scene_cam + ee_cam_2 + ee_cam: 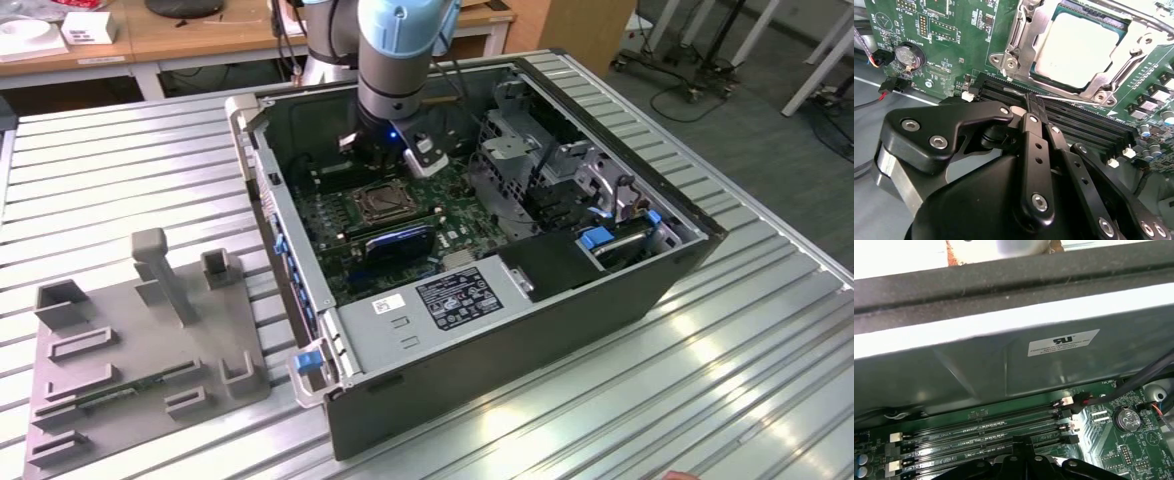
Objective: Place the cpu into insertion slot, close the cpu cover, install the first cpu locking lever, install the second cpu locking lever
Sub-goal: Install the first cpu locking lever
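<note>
The cpu (1079, 47), with its pale metal top, lies in the insertion slot (380, 203) on the green motherboard. The silvery cpu cover (1026, 35) is folded down flat around it. A thin metal locking lever (1074, 99) runs along the socket's edge, beside the black memory slots (1089, 125). My gripper (1034, 102) is shut, its black fingertips pressed together right at one end of that lever, over the memory slots (984, 432). In the exterior view the gripper (376, 168) hangs inside the open computer case, just behind the socket.
The case walls (287, 250) surround the board. A metal drive cage (527, 150) stands at the exterior view's right and a power supply (454, 295) at the front. A coin battery (906, 56) and cables (884, 85) lie near the gripper. A grey fixture (147, 330) sits outside the case.
</note>
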You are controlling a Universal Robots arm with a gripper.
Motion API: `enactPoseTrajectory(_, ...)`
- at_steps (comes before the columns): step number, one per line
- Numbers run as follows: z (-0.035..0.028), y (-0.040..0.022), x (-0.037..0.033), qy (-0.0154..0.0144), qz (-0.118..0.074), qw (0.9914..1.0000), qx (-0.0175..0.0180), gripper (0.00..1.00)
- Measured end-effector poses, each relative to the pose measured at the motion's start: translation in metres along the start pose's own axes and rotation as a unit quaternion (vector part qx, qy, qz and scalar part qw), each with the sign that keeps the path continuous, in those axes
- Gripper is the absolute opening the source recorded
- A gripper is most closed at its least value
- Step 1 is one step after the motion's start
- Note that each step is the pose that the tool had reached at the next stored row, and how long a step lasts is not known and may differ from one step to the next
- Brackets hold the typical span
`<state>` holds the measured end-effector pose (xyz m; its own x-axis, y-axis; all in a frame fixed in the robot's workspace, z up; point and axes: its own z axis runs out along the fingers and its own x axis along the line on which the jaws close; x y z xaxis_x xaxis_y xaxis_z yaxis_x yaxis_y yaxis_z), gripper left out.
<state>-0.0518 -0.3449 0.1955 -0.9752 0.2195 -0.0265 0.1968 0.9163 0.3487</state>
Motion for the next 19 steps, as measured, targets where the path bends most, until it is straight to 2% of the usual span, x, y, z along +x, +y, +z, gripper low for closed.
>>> enactPoseTrajectory(9, 0.0013, -0.0003, -0.0005, 0.0, -0.002, 1.0, 0.0014, 0.11)
enactPoseTrajectory(17, 0.0021, -0.0008, -0.0005, 0.0014, -0.008, 0.99996, 0.0047, 0.11)
enactPoseTrajectory(19, 0.0021, -0.0011, -0.0006, 0.0017, -0.01, 0.99993, 0.0067, 0.11)
